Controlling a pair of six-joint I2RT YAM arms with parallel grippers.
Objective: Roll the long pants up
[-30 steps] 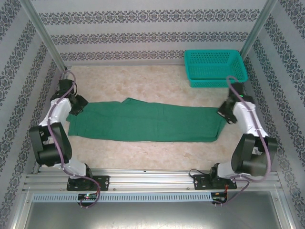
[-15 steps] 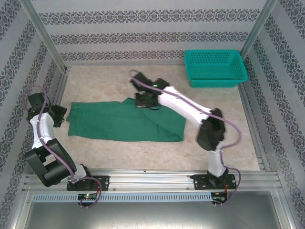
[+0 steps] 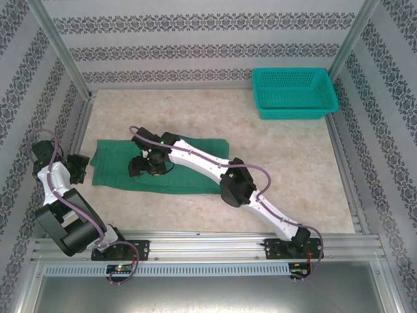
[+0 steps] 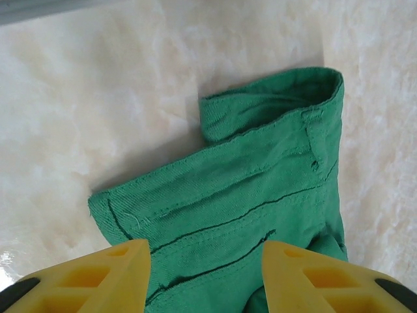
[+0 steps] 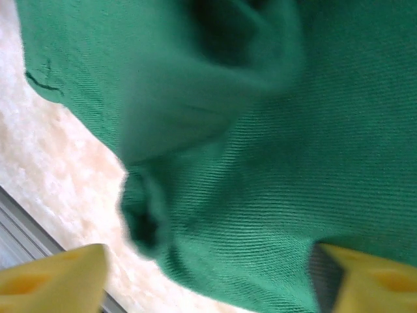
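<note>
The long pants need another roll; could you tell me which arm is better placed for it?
Probably the right arm: the right hand hovers open directly over the long pants, while the left hand sits open at their left end.

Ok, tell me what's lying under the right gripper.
The long pants lie bunched under the right gripper, its jaws wide. The table beneath that cloth is covered.

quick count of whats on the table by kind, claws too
pants: 1
basket: 1
claws: 2 (left claw, right claw)
total: 4
</note>
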